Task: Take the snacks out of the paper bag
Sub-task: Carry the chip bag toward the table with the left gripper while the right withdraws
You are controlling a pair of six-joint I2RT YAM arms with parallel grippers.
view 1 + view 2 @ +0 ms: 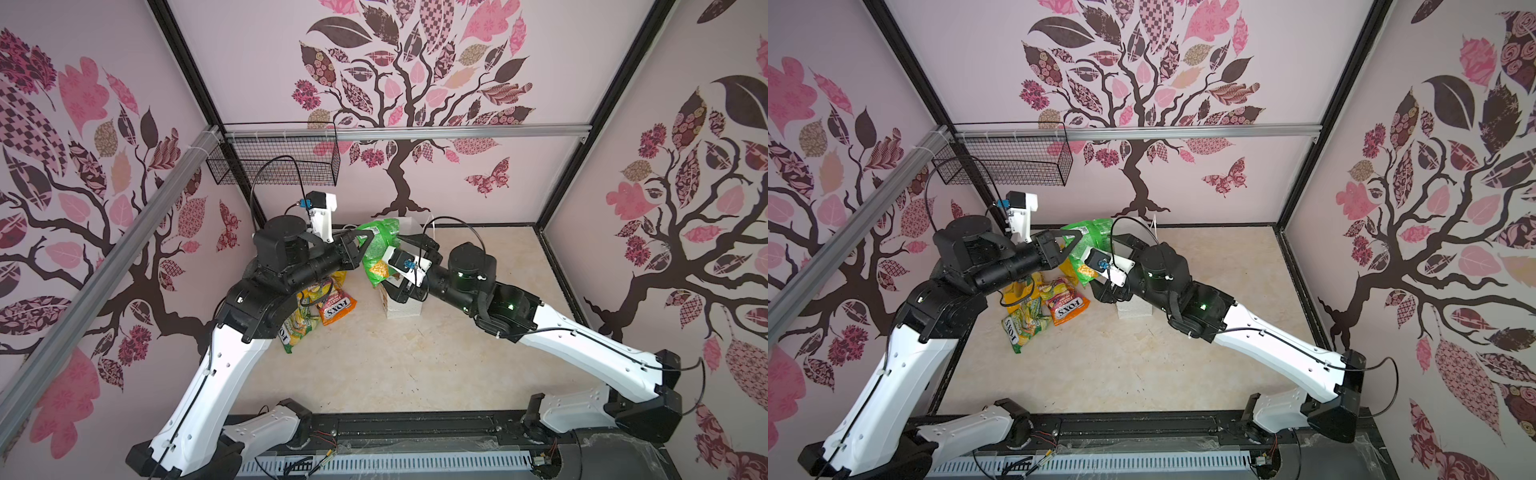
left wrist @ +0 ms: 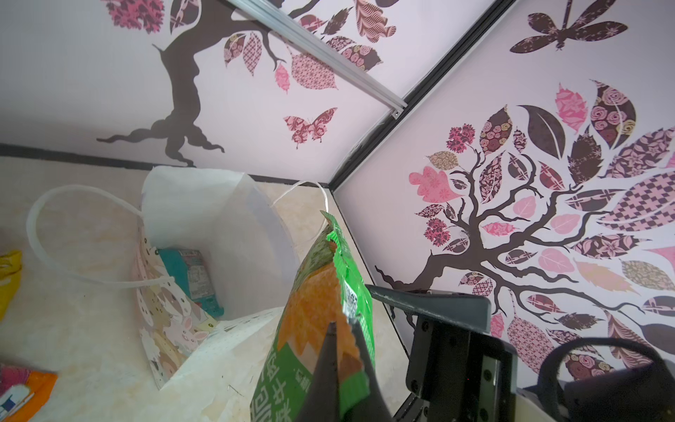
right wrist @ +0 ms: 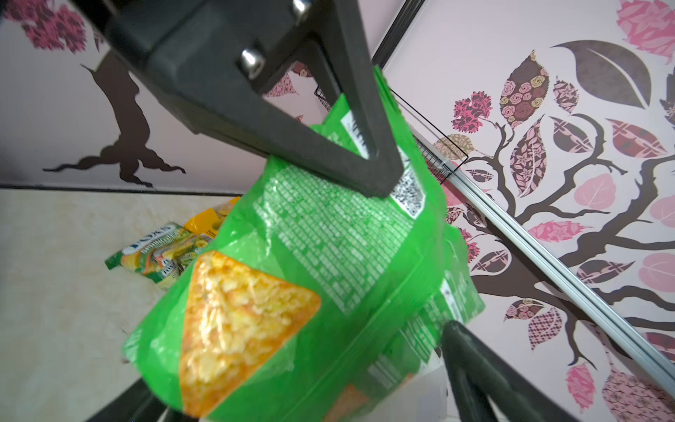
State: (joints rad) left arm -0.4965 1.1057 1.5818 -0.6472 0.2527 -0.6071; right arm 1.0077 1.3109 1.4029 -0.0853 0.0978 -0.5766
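With your right gripper (image 3: 297,361) spread wide, only your left gripper (image 2: 343,329) pinches the green packet (image 3: 328,237) by its seam near the paper bag's (image 2: 219,204) mouth, so a jerk could drop it inside beside the teal packet (image 2: 190,274).

Stereo head high over front edge at 6 o'clock, tilted down toward 12. Both top views take in whole beige marbled tabletop (image 1: 395,374), near-identical coverage, slight sideways offset. Left wrist camera close behind left gripper (image 2: 343,336), facing 2 o'clock corner, looking over white paper gift bag (image 2: 219,204). Right wrist camera closer still, facing 10 o'clock, black wire basket (image 3: 438,160) behind. Green crinkly foil snack packet (image 3: 328,237) shared by all four views.
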